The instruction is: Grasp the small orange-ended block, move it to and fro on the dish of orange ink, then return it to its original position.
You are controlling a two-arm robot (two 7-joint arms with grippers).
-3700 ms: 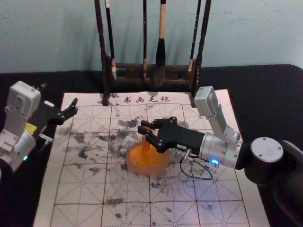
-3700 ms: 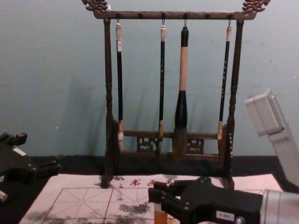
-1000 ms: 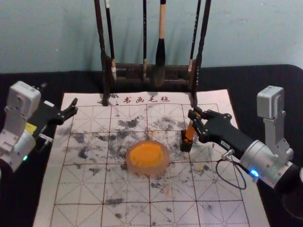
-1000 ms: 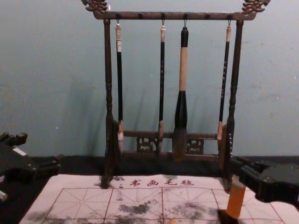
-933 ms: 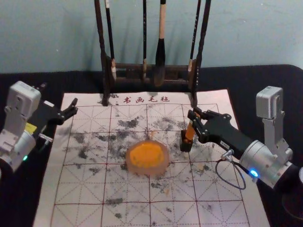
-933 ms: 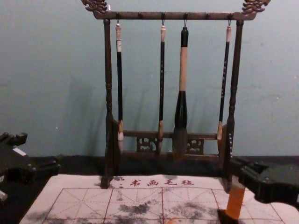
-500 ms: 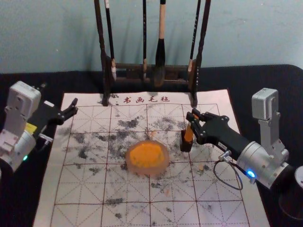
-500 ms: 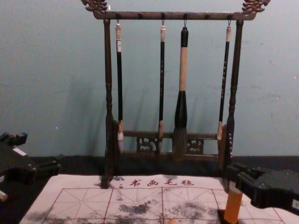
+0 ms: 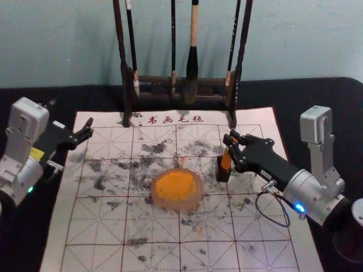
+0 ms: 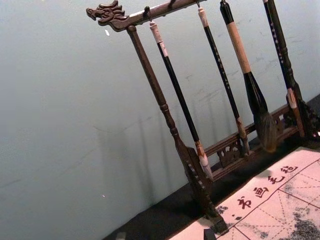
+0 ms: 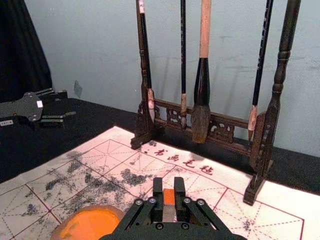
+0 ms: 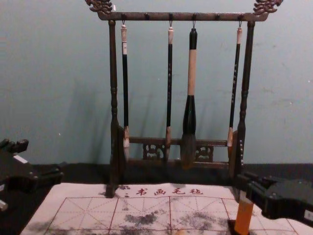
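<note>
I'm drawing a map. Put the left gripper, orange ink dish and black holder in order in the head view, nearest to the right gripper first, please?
1. Black holder, right side
2. Orange ink dish, middle
3. Left gripper, far left

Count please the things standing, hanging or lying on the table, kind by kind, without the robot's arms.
Hanging brushes: 4
Brush rack: 1
Orange ink dish: 1
Orange-ended block: 1
Dark block holder: 1
Gridded mat: 1
Total: 9

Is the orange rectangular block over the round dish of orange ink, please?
No, the block is at the small black holder, beside the dish.
</note>
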